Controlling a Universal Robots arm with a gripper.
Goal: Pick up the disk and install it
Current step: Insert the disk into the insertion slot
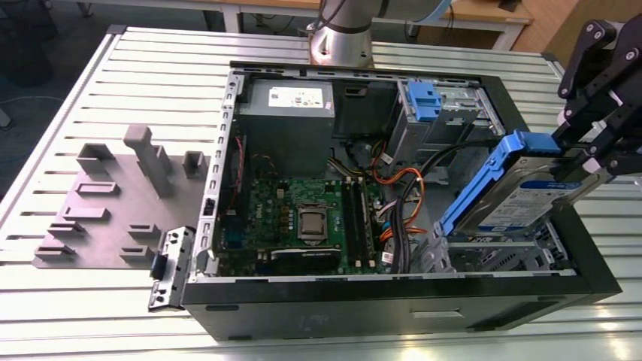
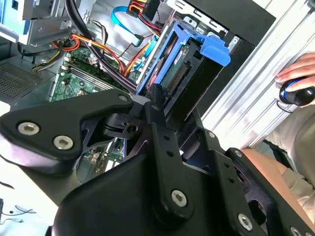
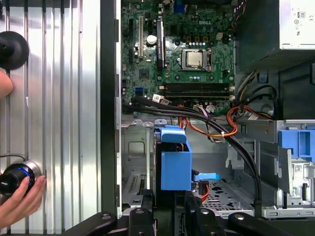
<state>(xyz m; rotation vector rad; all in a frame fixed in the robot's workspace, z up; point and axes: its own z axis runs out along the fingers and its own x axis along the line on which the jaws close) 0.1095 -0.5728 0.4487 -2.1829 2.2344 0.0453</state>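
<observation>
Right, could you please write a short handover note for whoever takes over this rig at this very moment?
Gripper: shut on the disk, gripping one end. The disk hangs tilted over the drive cage in the exterior view's lower right corner of the open computer case.
Done: disk picked up and brought over the case.
Left: disk not yet seated in the cage, so the install is not done.
Note: a person's hand is on a round black control on the table beside the case.

Open computer case (image 1: 401, 301), green motherboard (image 1: 251, 218), grey power supply (image 1: 286, 128), possibly foam fixture (image 1: 101, 226)
</observation>
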